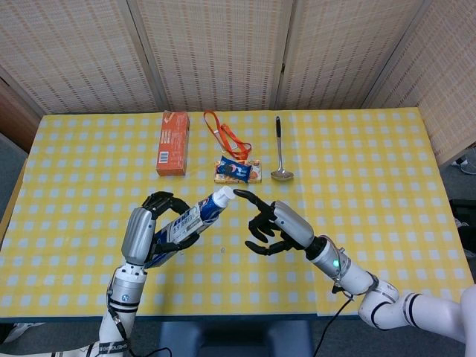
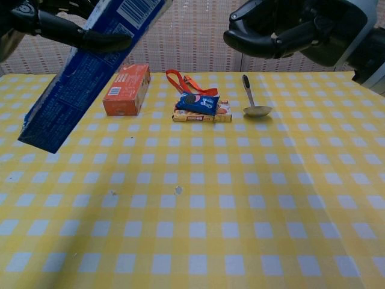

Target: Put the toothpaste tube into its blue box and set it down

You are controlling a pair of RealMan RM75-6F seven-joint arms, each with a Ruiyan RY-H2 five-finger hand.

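One blue box (image 1: 172, 232), one toothpaste tube (image 1: 216, 201), one orange carton (image 1: 172, 142), one spoon (image 1: 280, 151).

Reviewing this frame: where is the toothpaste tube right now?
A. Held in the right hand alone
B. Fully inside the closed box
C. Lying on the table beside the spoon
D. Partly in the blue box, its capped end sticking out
D: in the head view the toothpaste tube sticks out of the blue box with its white cap exposed, the left hand gripping the box above the table, while the right hand reaches a fingertip to the cap.
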